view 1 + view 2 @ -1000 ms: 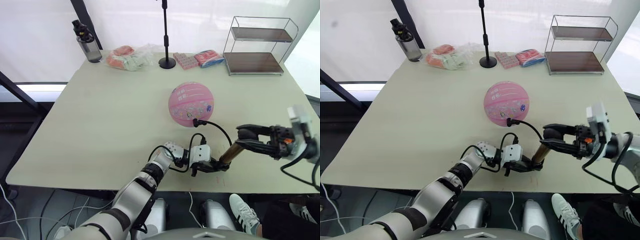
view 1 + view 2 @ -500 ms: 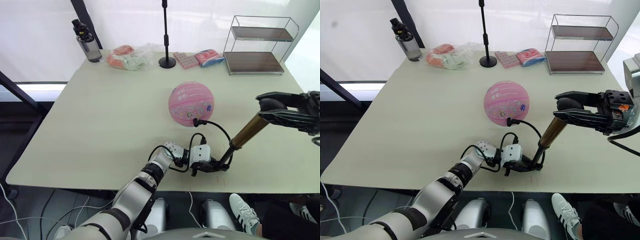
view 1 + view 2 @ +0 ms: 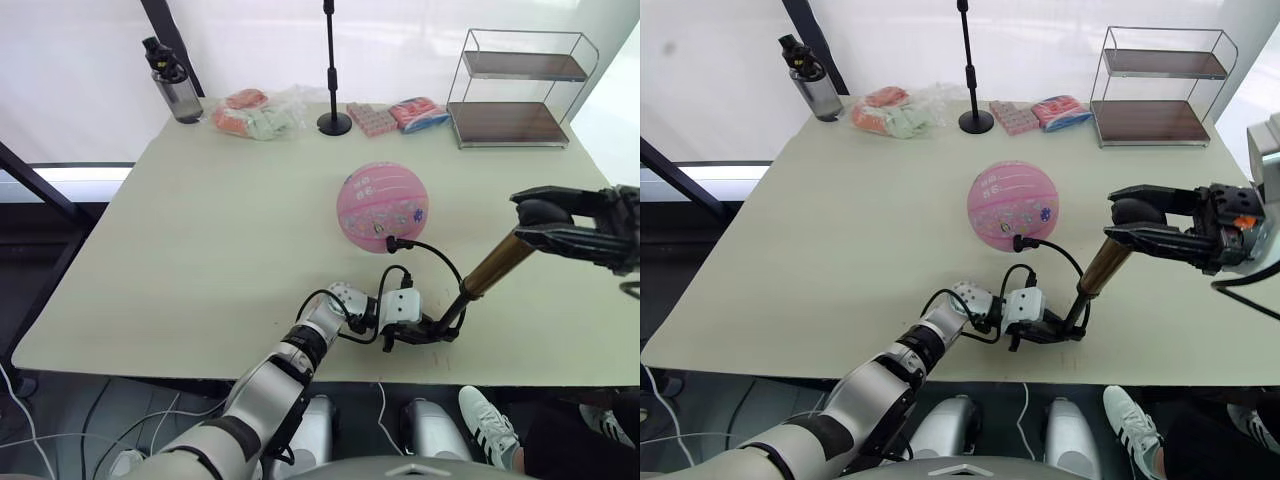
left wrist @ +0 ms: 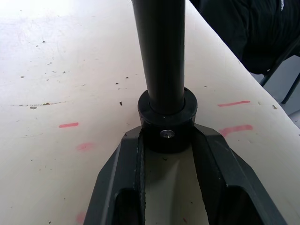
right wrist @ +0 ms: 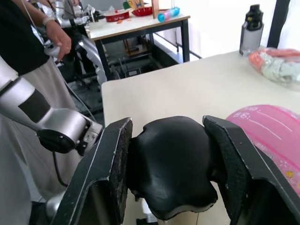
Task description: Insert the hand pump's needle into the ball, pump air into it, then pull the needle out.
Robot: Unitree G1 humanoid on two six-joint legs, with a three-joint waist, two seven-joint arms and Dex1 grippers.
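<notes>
Since a second ago the right gripper [image 3: 545,222] has risen up and away from the table edge, drawing the T-handle [image 5: 171,176] out so that the hand pump [image 3: 478,284] now stands extended and leaning toward the robot's right; over the last half second it has barely shifted. At the far left of the back edge stands a dark-capped water bottle [image 3: 172,83], with a clear bag of pink and pale packets [image 3: 258,115] beside it and a black stand base [image 3: 333,124] next along. Near the front edge of the table [image 3: 200,260], the left gripper [image 3: 420,332] is clamped on the pump's black bottom cap [image 4: 167,123], pinning it against the tabletop, one finger on each side of the collar. Just behind it, the ball [image 3: 382,207] rests on the table near the middle, and the thin black hose [image 3: 435,256] loops from the pump's base up to the ball's lower front, where the black fitting of the needle [image 3: 393,242] sits against the ball's skin; the pin itself is too small to make out. On the right, the right gripper's two fingers grip the black handle between them, well above the table. At the back right stands a two-tier wire shelf [image 3: 518,90].
</notes>
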